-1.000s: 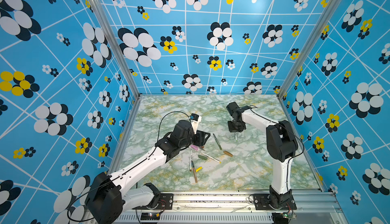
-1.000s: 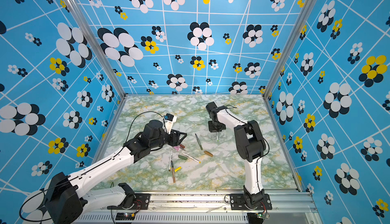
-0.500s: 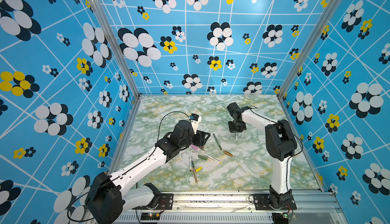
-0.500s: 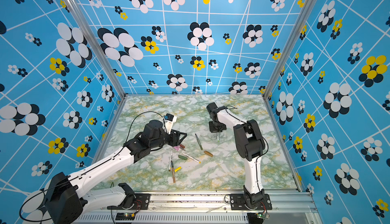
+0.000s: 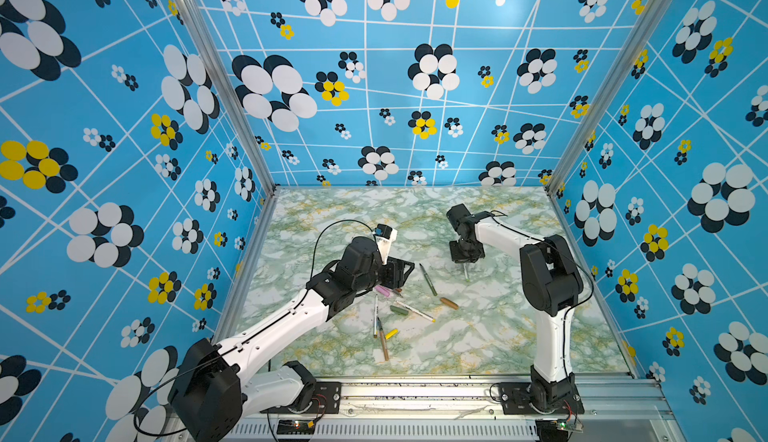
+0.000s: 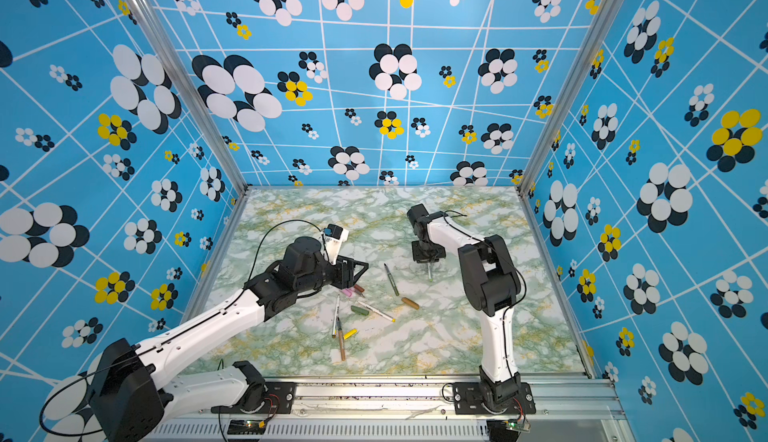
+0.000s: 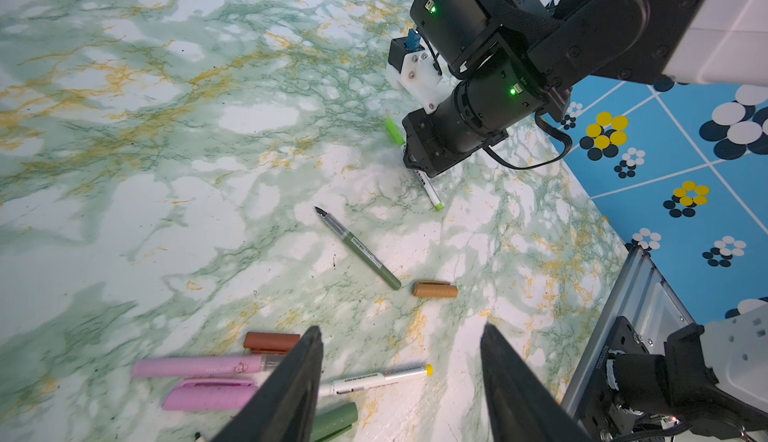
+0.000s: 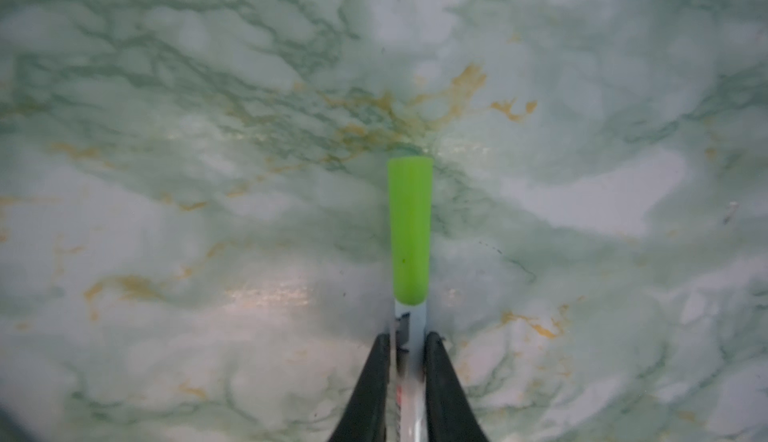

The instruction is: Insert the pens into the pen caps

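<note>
— While the green cap [image 8: 409,232] sits on the white pen [image 8: 409,323], where are our grippers?
— Our right gripper [image 8: 408,336] is opening around its barrel, low over the table [image 8: 166,211]. Our left gripper [image 7: 402,328] hangs open above the pink pen [image 7: 199,366].

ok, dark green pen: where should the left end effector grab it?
Mid-barrel of the dark green pen, from straight above, jaws across its width. It lies flat with nothing along either long side, so the open left end effector should fit. Avoid the bare tip, which takes a cap, and the tail, close to the tan cap.
</note>
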